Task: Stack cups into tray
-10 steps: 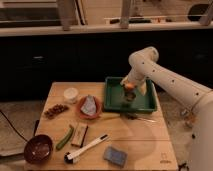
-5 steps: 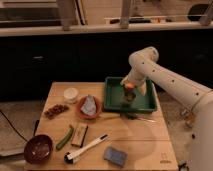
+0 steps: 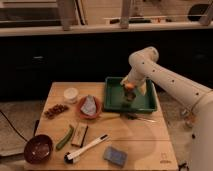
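The green tray [image 3: 149,104] lies at the back right of the wooden table. My gripper [image 3: 129,90] hangs over the middle of the tray, pointing down, with the white arm reaching in from the right. An orange cup [image 3: 129,86] sits right at the gripper's tip. A dull grey cup [image 3: 127,97] stands in the tray just beneath it. I cannot tell whether the orange cup rests in the grey one or is held just above it.
Left of the tray are a shallow orange dish [image 3: 89,106] holding a grey cloth, a small white cup [image 3: 71,94] and a pile of nuts [image 3: 55,110]. Nearer the front lie a maroon bowl [image 3: 39,148], a green vegetable [image 3: 65,137], a white brush [image 3: 86,148] and a blue sponge [image 3: 115,156].
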